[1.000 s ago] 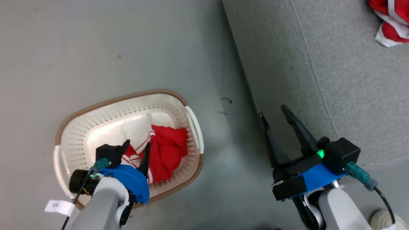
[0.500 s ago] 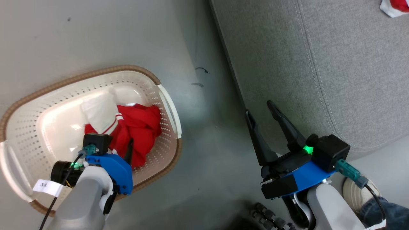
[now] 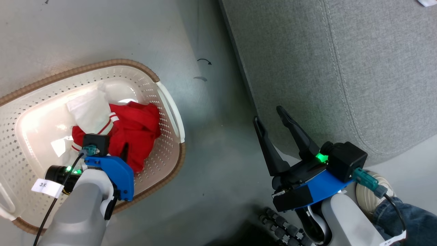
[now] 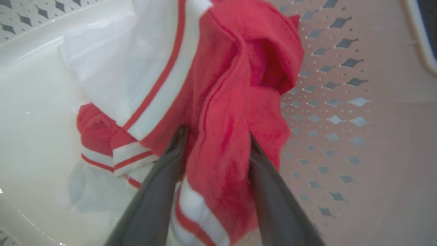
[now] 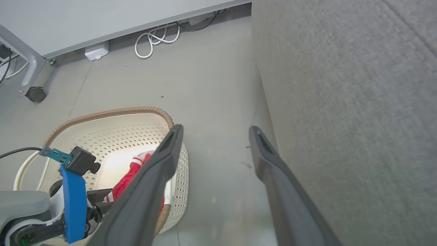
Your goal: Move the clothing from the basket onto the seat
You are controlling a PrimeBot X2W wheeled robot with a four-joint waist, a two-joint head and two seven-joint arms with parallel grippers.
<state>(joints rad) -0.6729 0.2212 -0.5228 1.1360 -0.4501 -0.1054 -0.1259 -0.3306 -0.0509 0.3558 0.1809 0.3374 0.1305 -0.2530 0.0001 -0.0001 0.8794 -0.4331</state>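
Head view: red-and-white clothing (image 3: 136,130) lies in the basket (image 3: 116,62) on the floor (image 3: 211,143) beside the seat (image 3: 341,68), right gripper (image 3: 268,113) spread and empty; left wrist view: left gripper (image 4: 216,131) straddles a red fold, whether clamped I cannot tell; right wrist view: fingers wide above floor.

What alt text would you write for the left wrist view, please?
The left gripper straddles a bunched fold of red, white-striped clothing lying in the cream perforated basket. Whether its two dark fingers grip the fold yet is unclear.
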